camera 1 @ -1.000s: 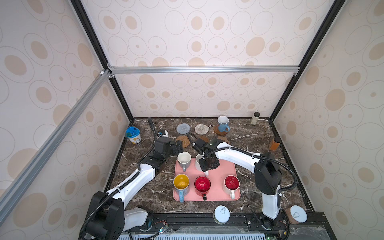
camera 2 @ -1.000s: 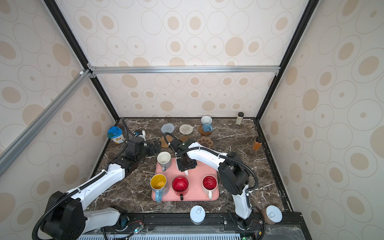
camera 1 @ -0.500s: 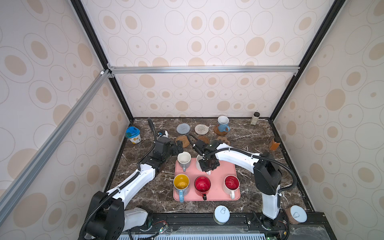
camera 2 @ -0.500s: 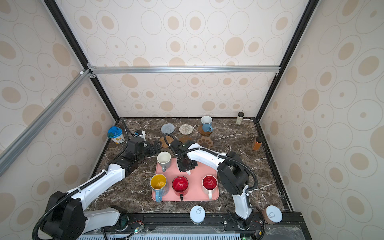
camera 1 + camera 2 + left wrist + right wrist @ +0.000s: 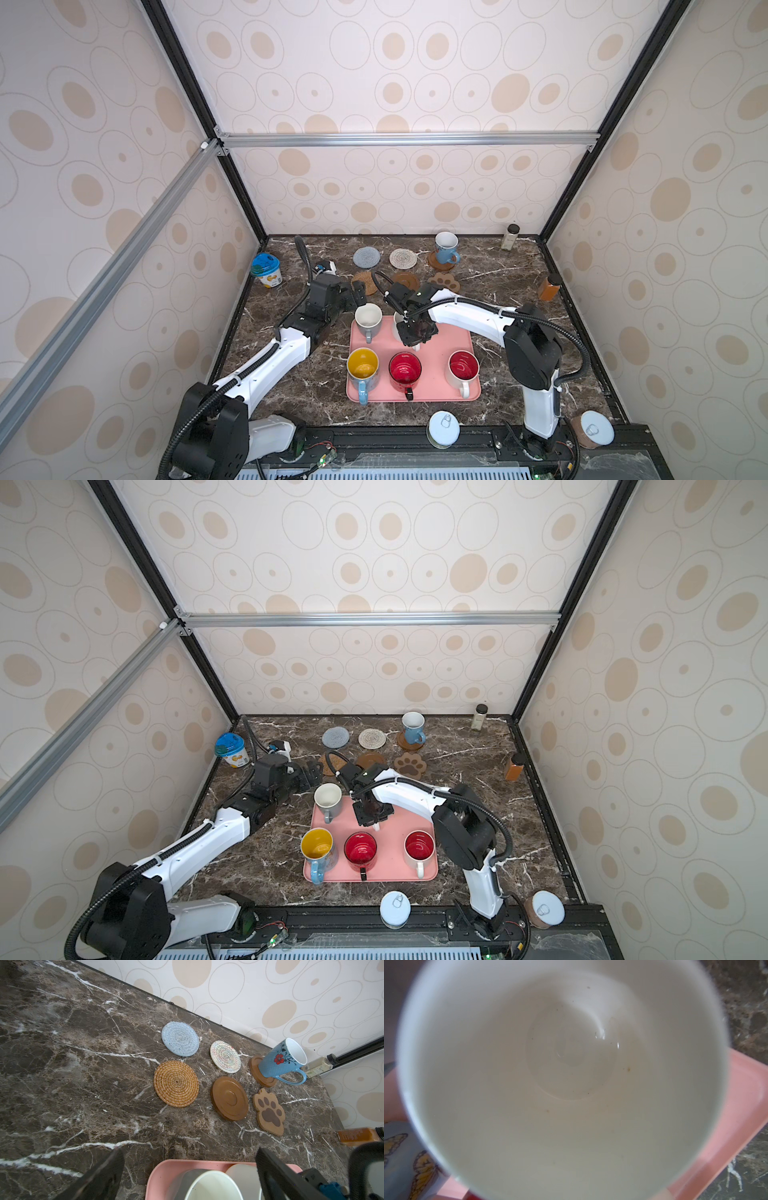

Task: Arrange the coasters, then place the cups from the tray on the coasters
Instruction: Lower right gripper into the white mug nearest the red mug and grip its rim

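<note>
The right hand (image 5: 411, 336) sits low over the white mug (image 5: 571, 1084) on the tray (image 5: 449, 340), apparently to lift it, grip hidden; the left hand (image 5: 189, 1154) hovers spread.

I find the pink tray (image 5: 434, 374) lying flat. Upright on it: grey mug (image 5: 368, 320) far left; yellow-lined blue mug (image 5: 363, 365), red mug (image 5: 405, 368) and red-lined white mug (image 5: 463, 365) along the near edge. The plain white mug (image 5: 571, 1084) is beside the grey one; contact with the tray unconfirmed. Behind, two rows of coasters: knit coaster (image 5: 180, 1039), woven coaster (image 5: 225, 1056), wooden disc (image 5: 256, 1066) bearing the light blue mug (image 5: 280, 1059); rattan coaster (image 5: 176, 1083), bare wooden disc (image 5: 229, 1098), paw coaster (image 5: 269, 1111).
</note>
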Motion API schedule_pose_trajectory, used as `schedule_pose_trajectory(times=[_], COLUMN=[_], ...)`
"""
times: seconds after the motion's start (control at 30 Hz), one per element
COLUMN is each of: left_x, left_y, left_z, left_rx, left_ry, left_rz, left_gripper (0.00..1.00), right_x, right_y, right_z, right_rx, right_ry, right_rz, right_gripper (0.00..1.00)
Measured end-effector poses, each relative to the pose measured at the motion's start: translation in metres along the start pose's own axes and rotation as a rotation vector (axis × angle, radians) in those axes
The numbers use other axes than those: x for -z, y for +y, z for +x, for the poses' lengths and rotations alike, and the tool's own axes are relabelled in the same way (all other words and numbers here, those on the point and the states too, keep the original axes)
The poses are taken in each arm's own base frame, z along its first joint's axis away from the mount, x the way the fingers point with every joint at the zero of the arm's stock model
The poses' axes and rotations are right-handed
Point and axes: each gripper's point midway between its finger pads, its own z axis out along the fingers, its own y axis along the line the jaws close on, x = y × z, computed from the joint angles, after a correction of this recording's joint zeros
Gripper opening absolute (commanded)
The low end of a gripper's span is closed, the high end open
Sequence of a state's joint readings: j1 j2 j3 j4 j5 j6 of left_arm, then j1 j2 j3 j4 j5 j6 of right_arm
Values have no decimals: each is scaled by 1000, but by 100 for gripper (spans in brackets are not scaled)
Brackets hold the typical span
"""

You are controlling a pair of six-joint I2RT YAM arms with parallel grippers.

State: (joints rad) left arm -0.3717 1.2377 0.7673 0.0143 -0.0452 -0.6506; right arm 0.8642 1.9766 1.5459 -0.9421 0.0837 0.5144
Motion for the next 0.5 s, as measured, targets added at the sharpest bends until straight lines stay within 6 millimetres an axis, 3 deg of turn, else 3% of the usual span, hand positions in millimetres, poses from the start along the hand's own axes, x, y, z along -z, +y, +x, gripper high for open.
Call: schedule_pose_trajectory(times=[0.2, 0.5], left_x=[0, 0], left_y=[0, 2], left_z=[0, 2], left_rx=[1, 2], left_ry=[-1, 3], left_rz=[-1, -4], left_gripper=[100, 100], right_x=[0, 0], right_y=[0, -1], right_z=[0, 0], right_rx=[1, 8], right_ry=[-1, -12], right_rz=[3, 20], right_gripper=[12, 8])
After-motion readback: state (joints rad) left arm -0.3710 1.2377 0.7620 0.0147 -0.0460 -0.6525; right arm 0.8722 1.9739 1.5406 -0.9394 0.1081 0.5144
